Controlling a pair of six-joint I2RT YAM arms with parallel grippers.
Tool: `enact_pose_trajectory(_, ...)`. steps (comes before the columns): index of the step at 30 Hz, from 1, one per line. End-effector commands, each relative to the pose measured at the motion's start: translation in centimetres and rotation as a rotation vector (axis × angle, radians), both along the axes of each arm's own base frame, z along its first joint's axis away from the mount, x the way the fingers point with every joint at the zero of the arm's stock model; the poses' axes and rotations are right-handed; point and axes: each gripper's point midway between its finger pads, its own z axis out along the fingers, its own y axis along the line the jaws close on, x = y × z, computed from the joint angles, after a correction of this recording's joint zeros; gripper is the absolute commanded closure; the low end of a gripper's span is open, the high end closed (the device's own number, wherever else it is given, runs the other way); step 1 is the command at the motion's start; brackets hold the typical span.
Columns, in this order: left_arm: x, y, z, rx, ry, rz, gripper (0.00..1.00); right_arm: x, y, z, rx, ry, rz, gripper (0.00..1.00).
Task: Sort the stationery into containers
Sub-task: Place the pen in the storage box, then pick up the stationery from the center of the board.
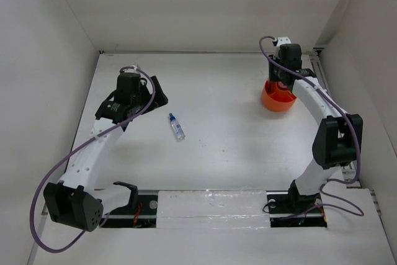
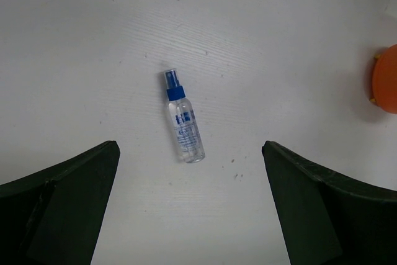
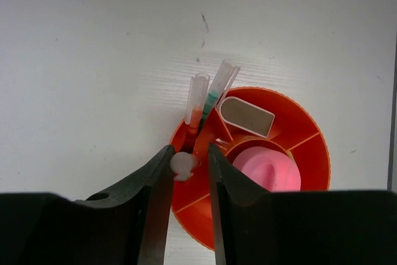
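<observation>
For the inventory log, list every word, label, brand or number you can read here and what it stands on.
Clear blue-capped bottle: blue label with print, too small and blurred to read.
Orange tub: no text visible.
Nothing else legible in any view.

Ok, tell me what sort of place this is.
Probably a lab robot test cell: white walls box in the table, two arms bolted at its near edge, plus an orange tub and bottle.

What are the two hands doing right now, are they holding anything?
Left hand: wide open, empty, above the blue-capped bottle.
Right hand: slightly open; a pen's white end sits between its fingers, seemingly not clamped.
</observation>
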Motion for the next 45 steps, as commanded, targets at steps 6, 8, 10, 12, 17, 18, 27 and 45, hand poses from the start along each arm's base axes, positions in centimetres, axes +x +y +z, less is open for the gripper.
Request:
enact_pose_trajectory(6,0.4,0.3,-0.1,0.010,-0.017,0.010,0.00,-0.3,2.0,3.7,-0.004,-0.111,0.003,0.51)
enact_pose_trajectory(8,0.4,0.3,-0.1,0.010,-0.017,0.010,0.00,-0.7,2.3,5.9,0.002,-0.158,0.007,0.47)
enact_pose_trajectory(10,0.2,0.2,-0.5,0.006,-0.007,0.016,0.00,-1.5,3.4,8.0,0.012,-0.197,0.031,0.35)
enact_pose_trajectory(12,0.4,0.6,-0.5,0.001,-0.007,0.052,0.00,-2.4,5.3,9.6,0.025,-0.231,0.074,0.25)
enact_pose_trajectory(17,0.0,1.4,-1.7,0.020,0.041,0.111,0.00,-5.4,11.6,11.9,0.095,-0.305,0.240,0.00)
enact_pose_trajectory(18,0.2,2.2,-1.5,0.043,0.035,0.154,0.00,-5.9,13.0,11.6,0.114,-0.299,0.274,0.00)
enact_pose_trajectory(27,-0.6,5.7,-3.1,0.053,0.105,0.428,0.00,-10.0,25.6,7.0,0.111,-0.214,0.252,0.03)
enact_pose_trajectory(45,-1.9,-4.5,-14.8,0.027,0.352,0.148,0.00,-8.7,17.7,10.0,0.180,-0.286,0.101,0.00)
